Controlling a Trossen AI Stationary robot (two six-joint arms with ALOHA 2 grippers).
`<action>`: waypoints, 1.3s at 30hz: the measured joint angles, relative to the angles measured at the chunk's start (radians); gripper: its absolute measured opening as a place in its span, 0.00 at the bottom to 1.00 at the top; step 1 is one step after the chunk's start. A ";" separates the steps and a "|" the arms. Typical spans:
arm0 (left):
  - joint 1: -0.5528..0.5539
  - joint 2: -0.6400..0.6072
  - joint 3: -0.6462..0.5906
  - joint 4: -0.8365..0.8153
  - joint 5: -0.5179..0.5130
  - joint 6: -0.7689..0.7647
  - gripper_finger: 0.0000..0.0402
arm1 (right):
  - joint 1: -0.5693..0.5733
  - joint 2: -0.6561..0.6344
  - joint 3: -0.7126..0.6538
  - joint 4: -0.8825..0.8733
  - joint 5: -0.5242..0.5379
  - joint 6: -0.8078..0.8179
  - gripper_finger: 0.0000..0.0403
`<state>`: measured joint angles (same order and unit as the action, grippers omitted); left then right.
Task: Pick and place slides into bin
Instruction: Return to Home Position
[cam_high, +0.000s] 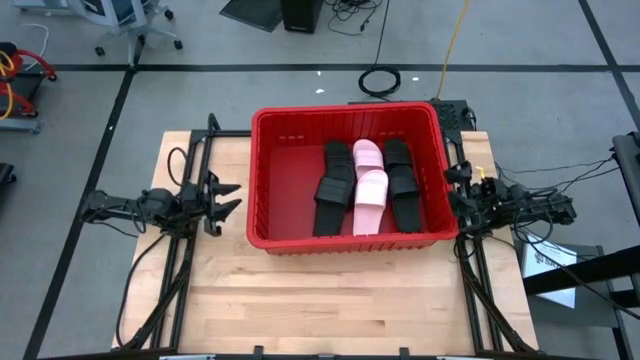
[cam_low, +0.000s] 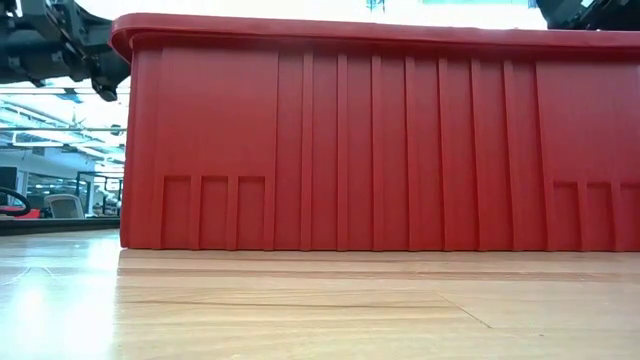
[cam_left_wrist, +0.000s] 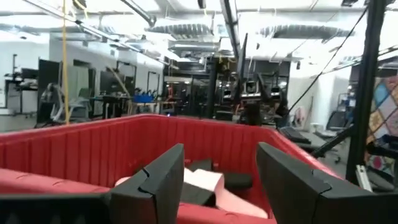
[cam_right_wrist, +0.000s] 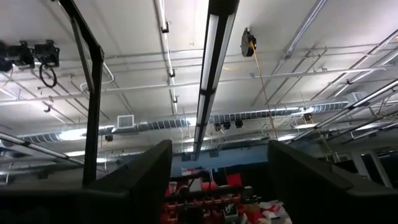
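Grey floor (cam_high: 250, 90), dark tape lines; coiled cable (cam_high: 381, 80) top centre. Office chair (cam_high: 135, 35) upper left. Pale wood worktop (cam_high: 330, 300). Overhead: long strip light (cam_right_wrist: 214, 56), silver ducting (cam_right_wrist: 205, 119).

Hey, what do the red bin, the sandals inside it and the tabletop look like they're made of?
The bin: likely moulded hard plastic, slightly glossy, with ribbed walls. The black slides and pink slide: probably matte foam or rubber, since they show no sheen. The table: pale wood planks with visible grain and a satin finish.
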<state>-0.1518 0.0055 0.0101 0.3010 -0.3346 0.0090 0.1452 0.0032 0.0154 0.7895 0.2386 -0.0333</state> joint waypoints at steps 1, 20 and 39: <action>0.000 0.000 0.000 -0.009 -0.005 -0.003 0.50 | 0.000 0.000 0.000 -0.012 0.000 -0.006 0.63; 0.000 0.000 0.000 -0.046 -0.034 -0.014 0.50 | 0.000 0.000 0.000 -0.298 0.001 -0.153 0.63; 0.000 0.001 0.000 -0.046 -0.034 -0.015 0.50 | 0.000 0.001 0.000 -0.276 -0.001 -0.196 0.63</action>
<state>-0.1516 0.0063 0.0101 0.2550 -0.3687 -0.0060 0.1452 0.0044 0.0151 0.5140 0.2379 -0.2295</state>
